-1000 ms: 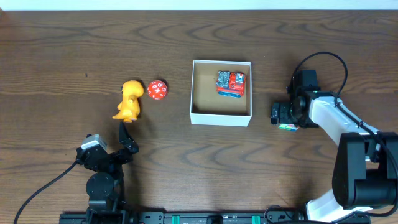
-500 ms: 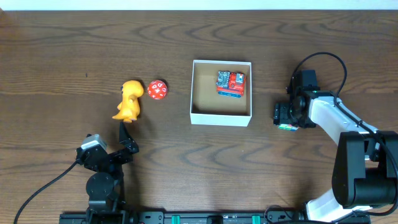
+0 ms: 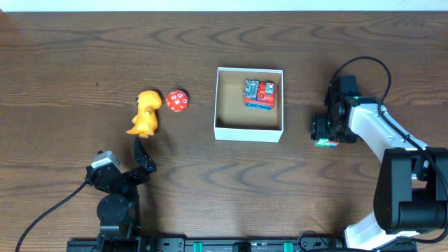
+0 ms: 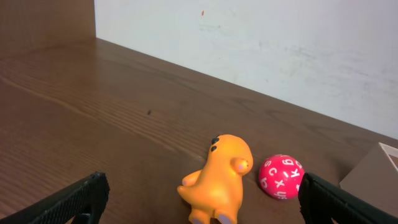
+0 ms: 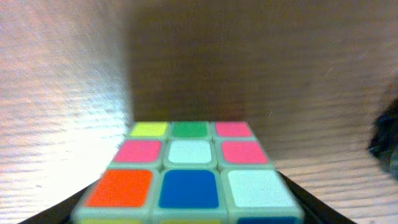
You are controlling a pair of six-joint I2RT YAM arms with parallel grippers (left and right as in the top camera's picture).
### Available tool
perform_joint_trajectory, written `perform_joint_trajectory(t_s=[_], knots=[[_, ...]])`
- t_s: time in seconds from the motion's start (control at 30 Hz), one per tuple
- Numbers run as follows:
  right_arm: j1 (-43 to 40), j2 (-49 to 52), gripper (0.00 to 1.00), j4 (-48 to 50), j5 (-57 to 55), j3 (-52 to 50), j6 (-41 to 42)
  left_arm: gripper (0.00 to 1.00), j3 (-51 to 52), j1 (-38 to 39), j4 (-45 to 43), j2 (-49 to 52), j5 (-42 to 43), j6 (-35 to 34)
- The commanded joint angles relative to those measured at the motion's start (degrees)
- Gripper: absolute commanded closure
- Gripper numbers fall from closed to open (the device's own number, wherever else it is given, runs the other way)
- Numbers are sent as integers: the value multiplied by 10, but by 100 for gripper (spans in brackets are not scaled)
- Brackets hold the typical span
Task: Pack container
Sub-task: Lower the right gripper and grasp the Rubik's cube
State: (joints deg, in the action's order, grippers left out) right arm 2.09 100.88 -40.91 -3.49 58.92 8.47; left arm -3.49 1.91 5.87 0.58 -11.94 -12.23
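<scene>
The container (image 3: pixel 249 133), a shallow white box with a tan floor, sits at mid-table and holds a red and blue toy (image 3: pixel 260 94). To its right, my right gripper (image 3: pixel 325 133) points down over a multicoloured puzzle cube (image 3: pixel 323 142). In the right wrist view the cube (image 5: pixel 189 171) fills the space between the dark fingers (image 5: pixel 323 208), which press on both its sides. A yellow dinosaur toy (image 3: pixel 145 112) and a red lettered ball (image 3: pixel 177 101) lie to the left of the container. My left gripper (image 3: pixel 143 157) stands open just in front of the dinosaur (image 4: pixel 221 177), touching nothing.
The dark wooden table (image 3: pixel 84 56) runs back to a white wall (image 4: pixel 280 43). The red ball (image 4: pixel 281 177) lies just right of the dinosaur, and a corner of the container (image 4: pixel 373 171) shows beyond it. A black cable (image 3: pixel 367 64) loops over the right arm.
My right gripper has narrowed its jaws onto the puzzle cube. The left arm and the other toys have not moved.
</scene>
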Motion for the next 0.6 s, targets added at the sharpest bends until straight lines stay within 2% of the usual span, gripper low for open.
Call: perform_joint_trajectory(t_s=[0.0, 0.23, 0.57], knots=[[4, 5, 29, -13, -8, 34, -4, 2, 17, -3, 7, -3, 0, -4], [10, 5, 27, -43, -8, 69, -4, 2, 17, -3, 7, -3, 0, -4], [10, 5, 14, -36, -6, 43, -9, 2, 17, -3, 7, -3, 0, -4]])
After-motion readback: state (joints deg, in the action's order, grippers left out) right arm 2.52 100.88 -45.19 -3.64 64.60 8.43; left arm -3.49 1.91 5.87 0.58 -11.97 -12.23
